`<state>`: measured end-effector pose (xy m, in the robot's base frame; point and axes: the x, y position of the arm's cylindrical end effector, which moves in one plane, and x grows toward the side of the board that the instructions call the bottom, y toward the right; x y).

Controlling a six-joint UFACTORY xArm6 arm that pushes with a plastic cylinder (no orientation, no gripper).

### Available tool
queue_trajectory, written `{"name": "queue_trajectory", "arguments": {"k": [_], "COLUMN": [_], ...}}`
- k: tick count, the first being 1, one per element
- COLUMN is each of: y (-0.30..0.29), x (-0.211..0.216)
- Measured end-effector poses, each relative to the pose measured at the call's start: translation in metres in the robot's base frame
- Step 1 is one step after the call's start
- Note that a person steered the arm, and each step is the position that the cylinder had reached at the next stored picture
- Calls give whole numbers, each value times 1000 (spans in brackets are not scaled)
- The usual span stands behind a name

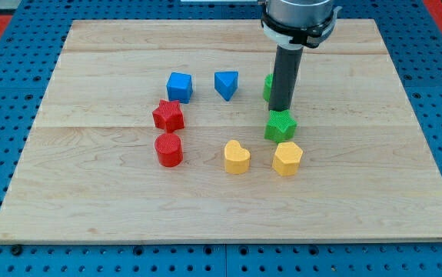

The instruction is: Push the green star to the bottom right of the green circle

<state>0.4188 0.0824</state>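
The green star (280,126) lies right of the board's middle. My tip (281,109) stands at the star's top edge, touching or nearly touching it. The green circle (268,87) sits just above, mostly hidden behind the rod; only its left edge shows. The star is directly below the circle, slightly to the right.
A yellow hexagon (287,158) lies just below the star, a yellow heart (237,157) to its left. A blue cube (180,87) and a blue triangle (226,84) lie left of the circle. A red star (168,116) and a red cylinder (169,149) are further left. The wooden board (90,192) rests on a blue pegboard.
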Motion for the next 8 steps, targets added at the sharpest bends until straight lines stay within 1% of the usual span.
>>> {"name": "queue_trajectory", "arguments": {"k": [2, 4, 5, 8], "y": [-10, -62, -66, -58], "x": [6, 6, 35, 40]}}
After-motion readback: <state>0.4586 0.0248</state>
